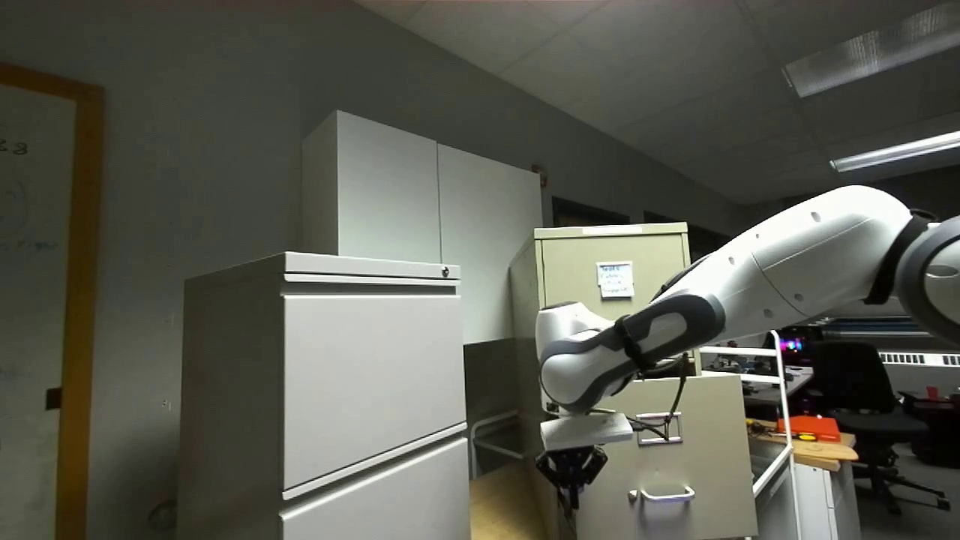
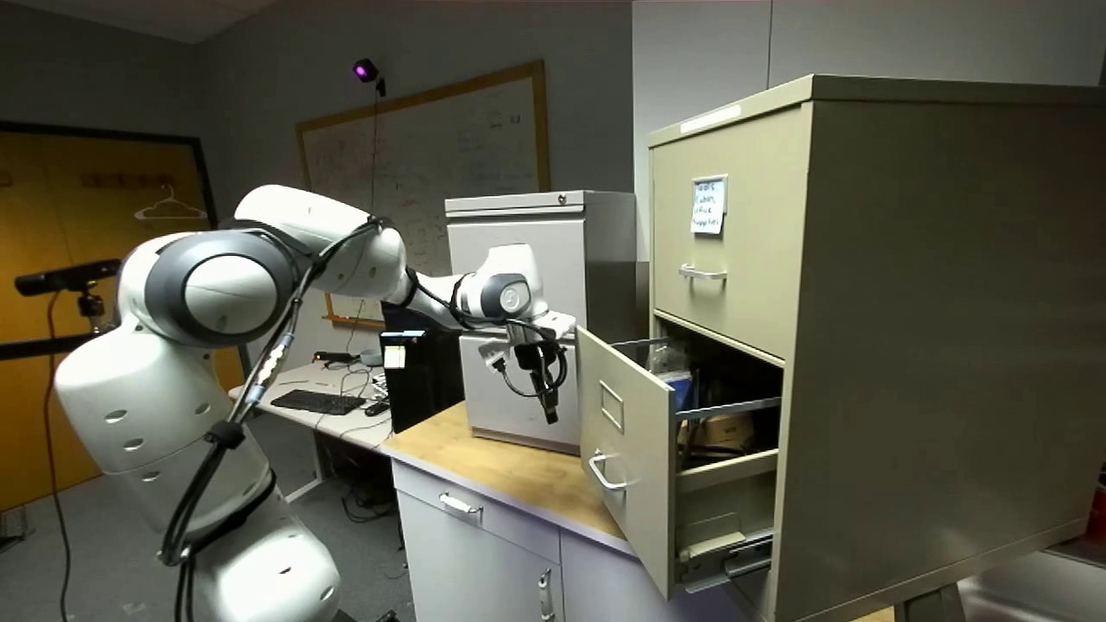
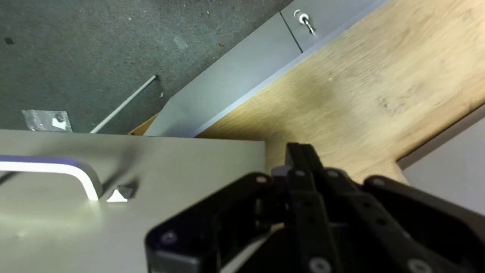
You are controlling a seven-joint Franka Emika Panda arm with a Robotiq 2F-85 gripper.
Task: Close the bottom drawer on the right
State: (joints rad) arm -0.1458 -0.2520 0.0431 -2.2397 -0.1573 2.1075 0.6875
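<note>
The beige cabinet's bottom drawer is pulled out; its front panel shows in both exterior views [image 1: 712, 442] [image 2: 635, 432] and the wrist view [image 3: 197, 167]. A silver handle [image 1: 667, 496] is on that panel and also shows in the wrist view [image 3: 41, 167]. In an exterior view the open side shows bags and boxes inside. My black gripper [image 2: 550, 415] points down beside the panel's vertical edge, on the grey cabinet's side. Its fingertips are together and empty in the wrist view [image 3: 301, 147]. Whether it touches the panel I cannot tell.
A grey filing cabinet [image 1: 367, 375] stands beside the beige cabinet [image 2: 933, 302], on the far side of the gripper. A wooden counter [image 2: 492, 462] lies below the gripper. The closed top drawer [image 2: 734, 233] sits above the open one. Cables [image 2: 518, 393] loop around the wrist.
</note>
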